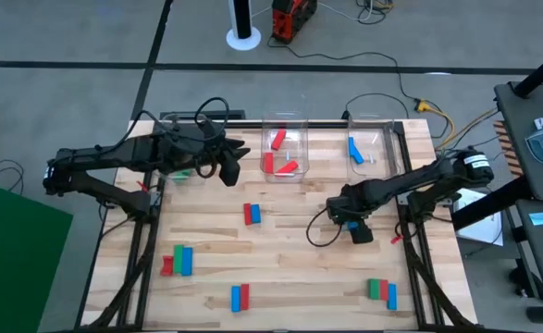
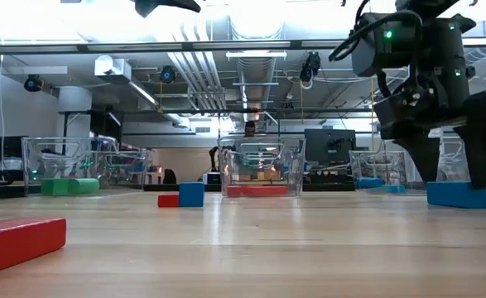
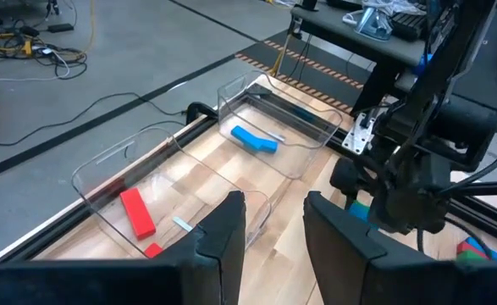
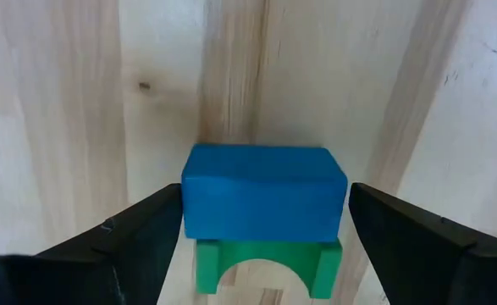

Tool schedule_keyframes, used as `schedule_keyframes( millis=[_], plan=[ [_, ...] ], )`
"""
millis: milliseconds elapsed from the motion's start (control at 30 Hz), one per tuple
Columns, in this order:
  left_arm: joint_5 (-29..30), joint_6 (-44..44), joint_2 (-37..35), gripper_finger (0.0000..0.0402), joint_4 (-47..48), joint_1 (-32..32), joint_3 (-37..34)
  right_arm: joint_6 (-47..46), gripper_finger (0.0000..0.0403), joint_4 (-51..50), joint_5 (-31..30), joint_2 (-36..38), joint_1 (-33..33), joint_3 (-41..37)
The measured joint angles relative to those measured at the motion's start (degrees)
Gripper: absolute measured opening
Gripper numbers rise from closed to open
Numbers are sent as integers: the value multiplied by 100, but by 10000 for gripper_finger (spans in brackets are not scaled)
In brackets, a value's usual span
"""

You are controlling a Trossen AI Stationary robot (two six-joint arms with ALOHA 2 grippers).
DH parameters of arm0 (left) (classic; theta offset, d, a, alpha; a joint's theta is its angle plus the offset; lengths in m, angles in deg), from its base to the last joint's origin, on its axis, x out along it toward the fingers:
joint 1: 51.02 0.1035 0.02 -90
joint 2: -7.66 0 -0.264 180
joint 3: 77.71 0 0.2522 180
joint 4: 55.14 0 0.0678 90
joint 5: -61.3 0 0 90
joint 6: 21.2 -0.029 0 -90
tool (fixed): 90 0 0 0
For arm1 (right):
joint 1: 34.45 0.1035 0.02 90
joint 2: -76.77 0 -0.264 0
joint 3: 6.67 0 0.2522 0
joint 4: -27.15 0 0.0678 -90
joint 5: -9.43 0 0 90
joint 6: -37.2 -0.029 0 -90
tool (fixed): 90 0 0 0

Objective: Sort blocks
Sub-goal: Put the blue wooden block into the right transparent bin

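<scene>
My right gripper [image 4: 263, 224] is open and points down at a blue block [image 4: 263, 193] that lies against a green arch block [image 4: 269, 267] on the table, right of centre. Its fingers stand at the blue block's two short ends; the low view shows the same blue block [image 2: 458, 194]. My left gripper [image 3: 273, 229] is open and holds nothing. It hovers high near the far edge [image 1: 229, 168], by the middle bin [image 1: 284, 146], which holds red blocks [image 1: 280, 153]. The left bin [image 1: 183, 148] holds a green block [image 1: 180, 173]. The right bin [image 1: 373, 143] holds a blue block [image 1: 355, 151]. My right gripper comes from above, pointing down, with one finger [image 4: 138, 237] and the other [image 4: 417, 241] close beside the blue block's short ends [image 4: 193, 195]. I cannot tell whether they touch it. The block lies flat on the table.
Loose blocks lie in small groups on the table: a red and blue pair [image 1: 252, 214] at the centre, red, green and blue [image 1: 177, 261] near left, blue and red [image 1: 240, 297] at the near edge, green, red and blue [image 1: 382, 292] near right.
</scene>
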Motion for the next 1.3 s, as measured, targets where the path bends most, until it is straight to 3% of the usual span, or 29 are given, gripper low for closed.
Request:
schedule_keyframes(
  millis=[533, 1067, 1300],
  plan=[
    [-2, -1, -1, 100, -2, 0, 0, -167, 305, 444, -14, -663, 0, -17],
    [-2, -49, -4, 100, -2, 0, 0, -349, 279, 396, -16, -558, 0, -12],
    [-4, -49, -4, 100, -2, 2, 0, -605, 279, -22, -49, -187, -11, 735]
  ],
)
